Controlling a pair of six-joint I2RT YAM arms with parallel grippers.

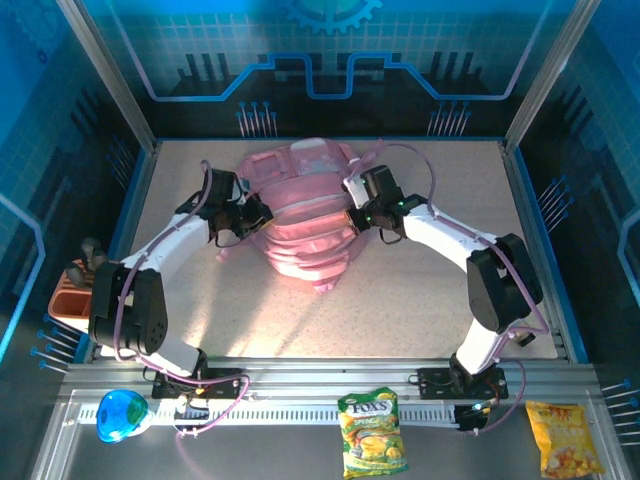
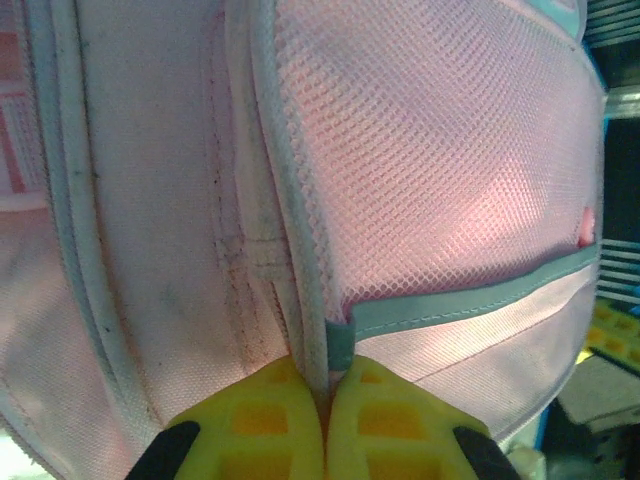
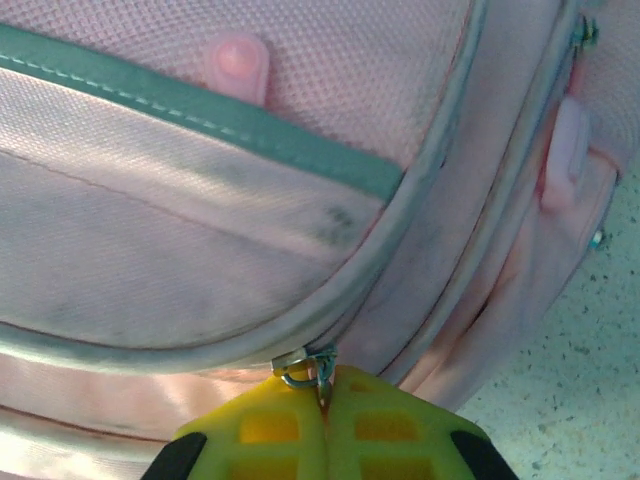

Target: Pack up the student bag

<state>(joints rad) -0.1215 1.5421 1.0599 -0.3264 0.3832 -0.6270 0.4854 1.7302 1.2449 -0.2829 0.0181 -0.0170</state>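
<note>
The pink student bag [image 1: 305, 215] lies in the middle of the table, its top toward the back wall. My left gripper [image 1: 255, 215] is at the bag's left side. In the left wrist view its yellow jaws [image 2: 325, 388] are shut on the grey piped seam [image 2: 312, 340] beside the bag's mesh pocket [image 2: 430, 150]. At the bag's right side is my right gripper [image 1: 355, 215]. The right wrist view has those jaws [image 3: 325, 392] shut on a small metal zipper pull [image 3: 303, 366] at a curved zip line of the bag [image 3: 200, 250].
An orange holder [image 1: 75, 290] sits off the table's left edge. On the near metal shelf lie a blue object [image 1: 120, 415], a green-yellow sweets packet [image 1: 372, 432] and a yellow snack packet [image 1: 563, 438]. Blue walls ring the table [image 1: 420, 310].
</note>
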